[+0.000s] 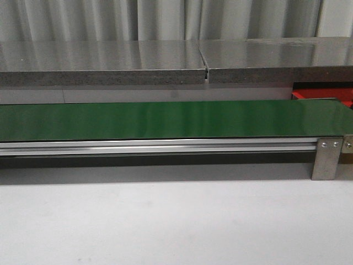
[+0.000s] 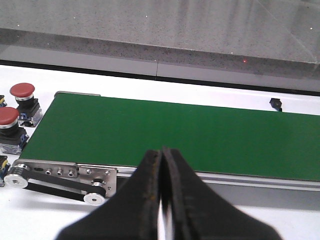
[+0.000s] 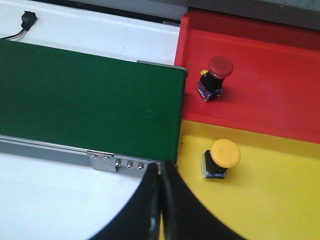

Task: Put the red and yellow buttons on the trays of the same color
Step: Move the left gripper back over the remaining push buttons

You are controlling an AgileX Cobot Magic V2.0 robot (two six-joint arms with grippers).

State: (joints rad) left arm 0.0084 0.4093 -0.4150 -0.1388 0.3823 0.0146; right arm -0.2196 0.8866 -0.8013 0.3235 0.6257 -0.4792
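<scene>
Just beyond shut right jaws, yellow button [image 3: 222,158]

My cams: even overhead light, soft glare on green belt [image 1: 165,120], sharp pics, wrist-view fingers [image 2: 150,200] blurred.

Green belt [image 1: 165,120] ahead of black jaws. Red button [image 3: 216,77] on red tray [image 3: 270,75], yellow button [image 3: 221,157] on yellow tray [image 3: 280,190]. Two red-capped buttons [image 2: 15,110] on white surface [image 1: 165,221]. Speckled grey counter [image 1: 99,63].

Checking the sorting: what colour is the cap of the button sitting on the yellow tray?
Yellow. The button on the yellow tray shows best in the right wrist view.
</scene>
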